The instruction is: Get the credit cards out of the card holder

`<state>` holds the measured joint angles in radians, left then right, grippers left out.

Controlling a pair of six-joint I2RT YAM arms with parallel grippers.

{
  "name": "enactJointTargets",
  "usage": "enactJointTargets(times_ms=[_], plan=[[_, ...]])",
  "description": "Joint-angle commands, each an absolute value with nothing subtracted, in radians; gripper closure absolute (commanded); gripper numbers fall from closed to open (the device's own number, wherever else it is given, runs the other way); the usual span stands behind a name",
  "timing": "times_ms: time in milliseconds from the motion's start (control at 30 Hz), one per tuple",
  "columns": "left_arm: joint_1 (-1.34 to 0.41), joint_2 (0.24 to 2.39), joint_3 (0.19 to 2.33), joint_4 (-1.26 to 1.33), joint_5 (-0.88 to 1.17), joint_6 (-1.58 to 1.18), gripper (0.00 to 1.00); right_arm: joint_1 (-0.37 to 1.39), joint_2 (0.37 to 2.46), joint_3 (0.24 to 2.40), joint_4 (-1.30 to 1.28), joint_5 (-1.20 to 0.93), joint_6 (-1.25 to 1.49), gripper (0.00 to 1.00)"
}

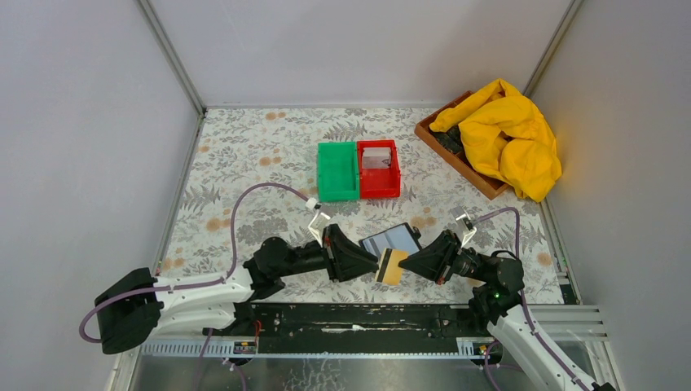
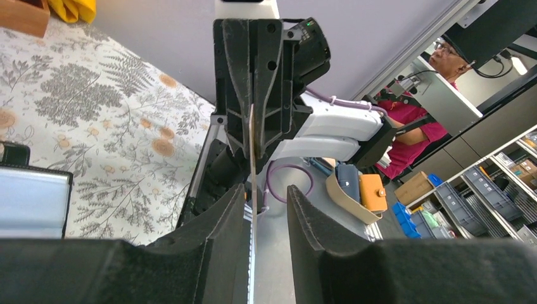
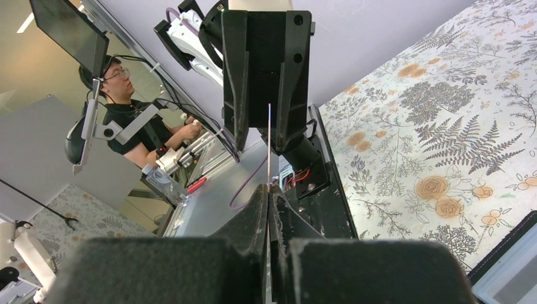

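Note:
A tan credit card [image 1: 392, 266] with a dark stripe hangs upright above the table's near edge, between my two grippers. My right gripper [image 1: 405, 265] is shut on its right edge; the right wrist view shows the card edge-on [image 3: 268, 145] pinched between the pads [image 3: 268, 190]. My left gripper [image 1: 376, 265] faces it, open around the card's other edge. In the left wrist view the card [image 2: 252, 152] is close to the left finger [image 2: 221, 215], with a wider gap to the right one. The black card holder [image 1: 391, 239] lies open on the table just behind, bluish-grey sleeves up.
A green bin [image 1: 337, 171] and a red bin [image 1: 380, 183] stand side by side mid-table; a grey-white card [image 1: 376, 157] lies in the red one. A wooden tray [image 1: 456, 159] with a yellow cloth [image 1: 509, 134] fills the back right corner. Walls enclose the table.

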<state>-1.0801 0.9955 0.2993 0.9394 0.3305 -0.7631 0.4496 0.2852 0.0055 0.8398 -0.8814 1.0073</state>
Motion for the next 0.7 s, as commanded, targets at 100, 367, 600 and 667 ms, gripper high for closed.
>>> enactJointTargets(times_ms=[100,367,600,667], plan=[[-1.088,1.066,0.335,0.956,0.328,-0.750,0.62,0.453,0.269,-0.036,0.864,-0.880,1.009,1.00],[-1.097,1.098,0.338,1.005,0.331,-0.768,0.67,0.453,0.271,-0.031,0.846,-0.884,1.000,1.00],[-1.096,1.046,0.344,0.958,0.306,-0.753,0.69,0.454,0.287,-0.028,0.847,-0.884,0.993,1.00],[-1.096,1.042,0.346,0.948,0.306,-0.750,0.70,0.453,0.292,-0.030,0.852,-0.882,0.991,1.00]])
